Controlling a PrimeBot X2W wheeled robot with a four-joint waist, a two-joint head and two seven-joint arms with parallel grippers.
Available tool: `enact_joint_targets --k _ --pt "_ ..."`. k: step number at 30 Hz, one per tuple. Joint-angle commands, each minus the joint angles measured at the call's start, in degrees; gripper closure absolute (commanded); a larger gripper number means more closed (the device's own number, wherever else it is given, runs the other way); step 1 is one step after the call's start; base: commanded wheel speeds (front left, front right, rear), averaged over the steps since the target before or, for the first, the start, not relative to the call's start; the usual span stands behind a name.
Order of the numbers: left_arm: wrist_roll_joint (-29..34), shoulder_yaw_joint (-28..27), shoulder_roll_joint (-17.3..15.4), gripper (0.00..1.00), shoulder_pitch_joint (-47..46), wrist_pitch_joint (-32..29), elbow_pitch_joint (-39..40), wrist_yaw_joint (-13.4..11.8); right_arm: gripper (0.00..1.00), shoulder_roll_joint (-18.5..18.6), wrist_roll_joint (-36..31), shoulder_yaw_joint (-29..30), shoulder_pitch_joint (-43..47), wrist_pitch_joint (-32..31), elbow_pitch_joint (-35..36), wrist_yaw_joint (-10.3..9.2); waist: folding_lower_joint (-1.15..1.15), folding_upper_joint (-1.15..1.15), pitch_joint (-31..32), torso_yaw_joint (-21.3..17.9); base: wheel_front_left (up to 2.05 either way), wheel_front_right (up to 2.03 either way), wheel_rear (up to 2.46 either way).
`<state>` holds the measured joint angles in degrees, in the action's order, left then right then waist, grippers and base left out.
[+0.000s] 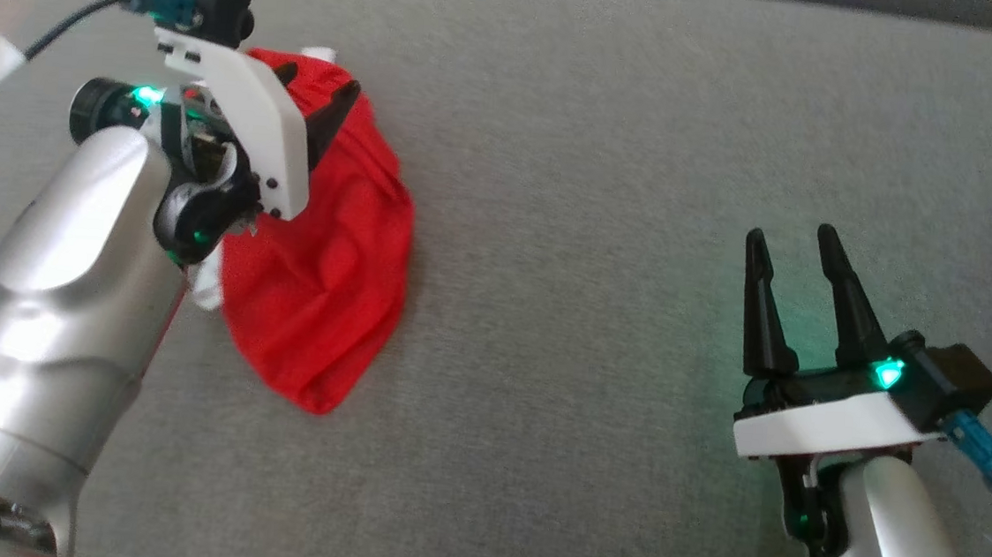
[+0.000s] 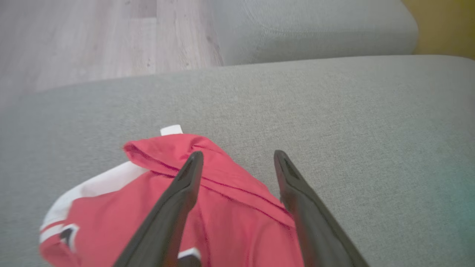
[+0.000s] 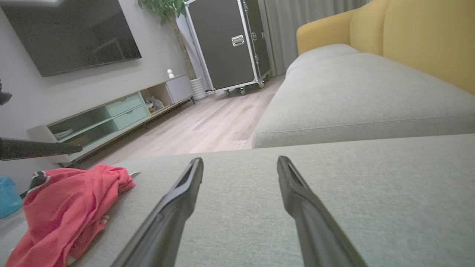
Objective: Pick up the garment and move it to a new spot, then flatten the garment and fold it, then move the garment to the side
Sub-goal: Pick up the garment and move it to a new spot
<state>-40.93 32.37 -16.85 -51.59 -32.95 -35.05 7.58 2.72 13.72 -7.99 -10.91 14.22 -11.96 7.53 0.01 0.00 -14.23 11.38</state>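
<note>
Left gripper (image 1: 318, 81) hangs over the red garment (image 1: 329, 257), jaws apart, nothing held. Right gripper (image 1: 791, 235) stands well right of the garment, jaws apart, empty.

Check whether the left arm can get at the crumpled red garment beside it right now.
Probably yes: the left end effector hangs open over the red garment, pointed at its bunched edge, and nothing lies between them.
</note>
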Motion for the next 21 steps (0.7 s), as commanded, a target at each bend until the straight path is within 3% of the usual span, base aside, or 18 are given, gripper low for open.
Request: enact_joint_targets --k 1,4,8,16,18,21 --pt "-0.43 -1.77 -2.74 0.0 -3.09 -0.3 1.13 -0.1 0.0 0.16 0.17 -1.35 -1.72 0.78 2.07 -0.04 -0.01 0.0 -3.11 -3.08 0.0 0.0 0.0" --pt "-2.11 -1.03 -3.2 0.0 -4.74 -3.33 -2.41 -0.09 0.0 0.16 0.24 -1.34 -2.38 0.78 2.18 -0.04 -0.01 0.0 -4.23 -4.29 0.0 0.0 0.0" --pt "0.37 1.5 -4.24 0.0 -6.35 -6.27 -7.0 -0.47 0.0 0.16 0.43 -1.28 -2.8 0.78 2.06 -0.04 -0.01 0.0 -4.89 -5.4 0.0 0.0 0.0" --pt "-0.16 2.88 -3.78 0.0 -6.42 -10.63 -11.94 -0.7 0.0 0.16 0.56 -0.98 -2.95 0.78 1.82 -0.04 -0.01 0.0 -5.03 -6.2 0.0 0.0 0.0" --pt "-0.71 3.44 -3.62 1.0 -6.01 -12.38 -12.71 -0.6 0.0 0.16 0.57 -0.74 -3.1 0.78 1.73 -0.04 -0.01 0.0 -4.83 -6.23 0.0 0.0 0.0" --pt "-1.0 4.35 -3.89 1.0 -5.82 -11.27 -10.95 -0.32 0.0 0.16 0.65 -0.67 -3.25 0.78 1.56 -0.04 -0.01 0.0 -4.24 -6.48 0.0 0.0 0.0"
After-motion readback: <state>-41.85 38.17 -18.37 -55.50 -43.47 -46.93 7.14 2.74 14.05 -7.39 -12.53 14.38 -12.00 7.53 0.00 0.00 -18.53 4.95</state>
